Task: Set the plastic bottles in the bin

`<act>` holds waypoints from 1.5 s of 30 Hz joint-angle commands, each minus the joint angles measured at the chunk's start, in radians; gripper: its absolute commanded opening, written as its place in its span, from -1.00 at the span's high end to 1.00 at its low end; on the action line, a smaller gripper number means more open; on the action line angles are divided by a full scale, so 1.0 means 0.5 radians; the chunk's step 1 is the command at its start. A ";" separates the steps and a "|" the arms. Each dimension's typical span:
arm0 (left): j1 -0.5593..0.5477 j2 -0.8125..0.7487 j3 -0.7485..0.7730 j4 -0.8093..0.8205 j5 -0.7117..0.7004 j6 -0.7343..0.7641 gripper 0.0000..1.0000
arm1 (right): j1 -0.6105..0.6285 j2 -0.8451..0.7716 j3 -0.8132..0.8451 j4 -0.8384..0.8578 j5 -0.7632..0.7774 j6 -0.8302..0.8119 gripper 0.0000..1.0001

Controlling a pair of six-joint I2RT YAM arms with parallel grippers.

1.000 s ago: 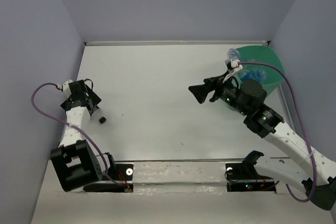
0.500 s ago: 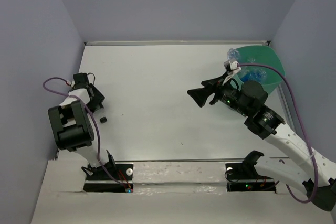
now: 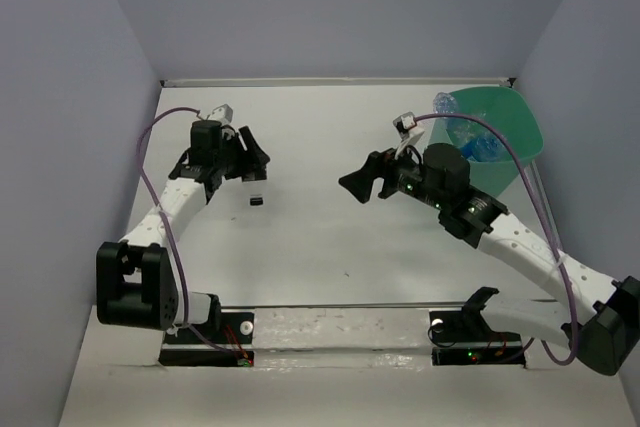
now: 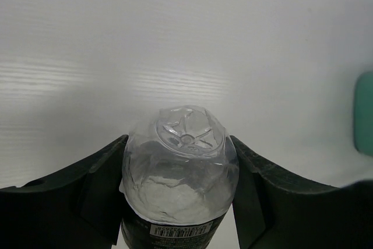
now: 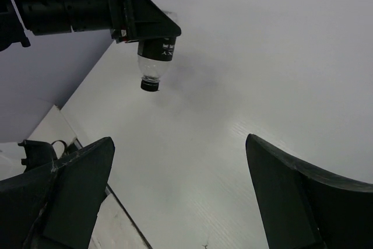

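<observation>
Left gripper [image 3: 248,159] is clenched on one clear bottle [image 5: 152,65], lifted clear of the table [image 3: 320,237] at left-centre. The bottle hangs cap [image 5: 149,84] down. The fingers [image 4: 87,185] press its soft upper body, near the base and label. Right gripper [image 3: 358,185] is spread wide and holds nothing; it is mid-table, facing the left one. The bin [image 3: 520,117] sits in the far right corner, well apart from the held bottle, with other bottles [image 3: 482,143] already inside and one poking over its left rim. Risks as I judge them: the wall is thin, crumpled plastic, so a squeeze this high up may buckle it and let it slide out downward, cap first, on any quick swing. The right arm stands directly between bottle and bin, so a straight carry risks a knock against it. The bin may lie beyond the left arm's reach. If a handover is needed, the right fingers must close on the hanging neck end before the left lets go. Poor timing or a skewed approach drops the bottle, which then rolls. A release short of the rim could bounce it off, or nudge the bottle already perched there.
</observation>
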State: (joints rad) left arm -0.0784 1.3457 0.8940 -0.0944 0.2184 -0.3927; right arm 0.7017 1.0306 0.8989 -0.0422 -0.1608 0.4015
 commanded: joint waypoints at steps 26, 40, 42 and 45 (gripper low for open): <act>-0.945 -0.369 -0.404 1.763 0.385 -1.200 -0.28 | 0.186 0.442 0.101 0.563 0.113 0.302 -0.87; -0.945 -0.507 -0.358 1.395 0.330 -0.948 -0.98 | 0.186 0.393 0.196 0.385 0.312 0.210 0.43; -0.939 -0.550 -0.294 1.245 0.260 -0.814 -0.98 | 0.186 0.360 0.215 0.339 0.459 0.158 0.45; -0.938 -0.678 -0.089 0.779 0.006 -0.599 -0.98 | 0.186 0.246 0.303 0.201 0.631 0.056 0.48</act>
State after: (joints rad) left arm -0.5442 1.0973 0.7200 0.4709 0.3367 -0.8421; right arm 0.7982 1.2461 0.9493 0.1043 0.0132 0.5041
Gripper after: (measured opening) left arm 0.989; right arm 0.486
